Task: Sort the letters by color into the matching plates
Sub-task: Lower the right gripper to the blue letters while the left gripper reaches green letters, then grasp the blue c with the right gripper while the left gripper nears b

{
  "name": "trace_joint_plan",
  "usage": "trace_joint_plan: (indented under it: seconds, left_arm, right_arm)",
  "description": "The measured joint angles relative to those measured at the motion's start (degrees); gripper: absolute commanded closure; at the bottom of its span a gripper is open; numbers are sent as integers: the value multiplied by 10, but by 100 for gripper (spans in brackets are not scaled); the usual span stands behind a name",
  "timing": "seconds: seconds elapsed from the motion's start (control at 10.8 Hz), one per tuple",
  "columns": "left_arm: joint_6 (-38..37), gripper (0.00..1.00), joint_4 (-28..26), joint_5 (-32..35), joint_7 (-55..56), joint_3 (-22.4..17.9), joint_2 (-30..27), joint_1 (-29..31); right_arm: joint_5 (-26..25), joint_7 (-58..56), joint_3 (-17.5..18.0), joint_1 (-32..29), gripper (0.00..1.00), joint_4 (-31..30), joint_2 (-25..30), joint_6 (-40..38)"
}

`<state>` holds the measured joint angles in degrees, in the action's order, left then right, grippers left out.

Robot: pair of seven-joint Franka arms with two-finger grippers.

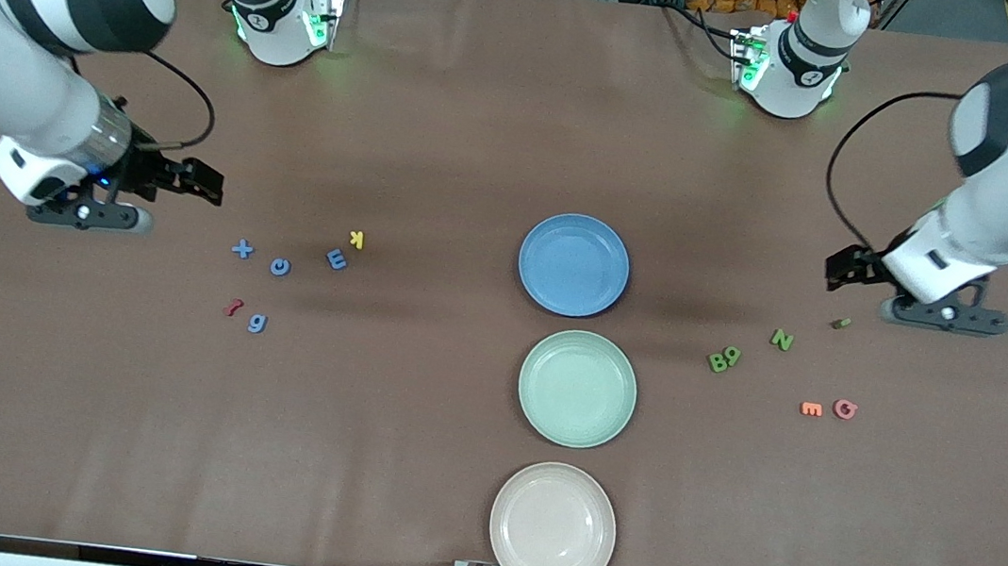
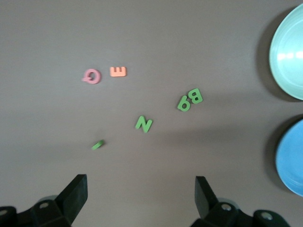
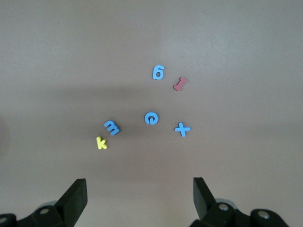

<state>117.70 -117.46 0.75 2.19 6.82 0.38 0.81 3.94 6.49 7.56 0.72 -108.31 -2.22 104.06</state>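
Three empty plates lie in a row mid-table: blue (image 1: 573,265), mint green (image 1: 577,388), beige-pink (image 1: 552,528). Toward the right arm's end lie blue letters (image 1: 280,267), a yellow k (image 1: 357,239) and a red piece (image 1: 233,307); the right wrist view shows the blue letters (image 3: 151,118) too. Toward the left arm's end lie green letters (image 1: 724,357), an orange one (image 1: 811,409) and a pink G (image 1: 844,409); the green letters (image 2: 144,124) also show in the left wrist view. My right gripper (image 3: 140,196) and left gripper (image 2: 141,194) are open, empty, above the table beside their groups.
The brown table (image 1: 446,125) ends at a metal rail along the edge nearest the front camera. The arm bases (image 1: 282,20) stand at the farthest edge. The green plate (image 2: 289,52) and blue plate (image 2: 291,158) show at the edge of the left wrist view.
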Motion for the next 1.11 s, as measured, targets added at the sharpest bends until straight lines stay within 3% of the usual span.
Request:
trace_joint_plan:
  seconds: [0.19,0.37,0.65,0.83,1.11]
  left_arm:
    - [121,0,-77,16,-17,12,28,-1]
    - [176,0,-96,55,-45,30,78,-3]
    - [227,0,-96,81,-111,51,153,-10]
    - [242,0,-89,134,-138,52,194,-9]
    - [246,0,-32,172,-187,51,255,-6]
  right_arm:
    - [-3,-2,1,0,6,-61,-6,74]
    - [-5,-2,3,0,12,-110,-12,139]
    - [-28,-3,4,0,17,-185,-31,257]
    - [-33,-3,4,0,19,-232,-58,351]
    - [-35,-3,4,0,22,-258,-110,448]
